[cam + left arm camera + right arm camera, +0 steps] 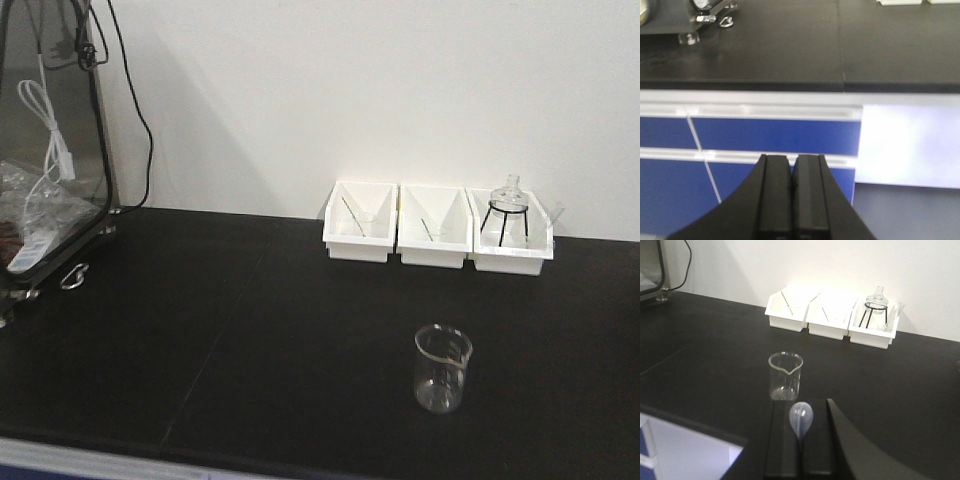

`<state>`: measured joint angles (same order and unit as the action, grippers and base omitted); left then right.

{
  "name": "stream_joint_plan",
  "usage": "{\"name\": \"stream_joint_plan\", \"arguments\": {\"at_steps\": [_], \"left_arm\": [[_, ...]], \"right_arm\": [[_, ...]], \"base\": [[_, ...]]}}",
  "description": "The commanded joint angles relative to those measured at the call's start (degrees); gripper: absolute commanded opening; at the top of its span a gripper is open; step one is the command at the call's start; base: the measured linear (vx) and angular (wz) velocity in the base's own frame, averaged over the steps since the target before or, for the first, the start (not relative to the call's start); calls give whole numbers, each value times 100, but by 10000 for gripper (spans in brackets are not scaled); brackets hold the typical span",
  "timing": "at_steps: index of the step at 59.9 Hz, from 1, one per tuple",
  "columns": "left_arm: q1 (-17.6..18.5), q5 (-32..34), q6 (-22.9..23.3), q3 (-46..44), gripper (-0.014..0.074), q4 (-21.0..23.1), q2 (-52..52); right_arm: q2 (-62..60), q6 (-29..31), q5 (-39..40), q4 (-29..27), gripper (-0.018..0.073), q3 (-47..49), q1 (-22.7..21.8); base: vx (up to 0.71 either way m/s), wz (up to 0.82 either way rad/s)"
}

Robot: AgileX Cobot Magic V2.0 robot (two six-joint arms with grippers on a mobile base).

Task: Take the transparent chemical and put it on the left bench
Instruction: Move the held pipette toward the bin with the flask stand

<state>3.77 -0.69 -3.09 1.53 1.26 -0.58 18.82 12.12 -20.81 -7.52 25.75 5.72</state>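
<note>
Transparent chemical point(801, 421), a clear pipette, sits clamped between our right gripper's point(801, 407) fingers, bulb near the glass beaker point(785, 376); the black bench point(200, 330) runs wide leftward of the beaker; white bins point(434, 227) line its far edge; our left gripper point(791, 160), fingers pressed together, hangs beyond the front edge.

You are in a laboratory: a matte black bench top point(200, 330) sits over blue cabinet fronts point(775, 137), a clear glass beaker point(442, 368) stands on it, and the rightmost of three white plastic bins point(432, 257) by the wall holds a round glass flask point(510, 193)
</note>
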Motion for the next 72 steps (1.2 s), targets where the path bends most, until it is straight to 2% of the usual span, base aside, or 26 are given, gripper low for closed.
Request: {"name": "stream_joint_plan", "arguments": {"at_steps": [1,41,72], "left_arm": [[10,449,45,93,-3,4,-110],[10,449,45,93,-3,4,-110],[10,449,45,93,-3,4,-110]], "right_arm": [[36,7,479,14,-3,159,-3],[36,7,479,14,-3,159,-3],[36,7,479,14,-3,159,-3]], "base": [[46,-2],[38,-23],[15,-14]]}}
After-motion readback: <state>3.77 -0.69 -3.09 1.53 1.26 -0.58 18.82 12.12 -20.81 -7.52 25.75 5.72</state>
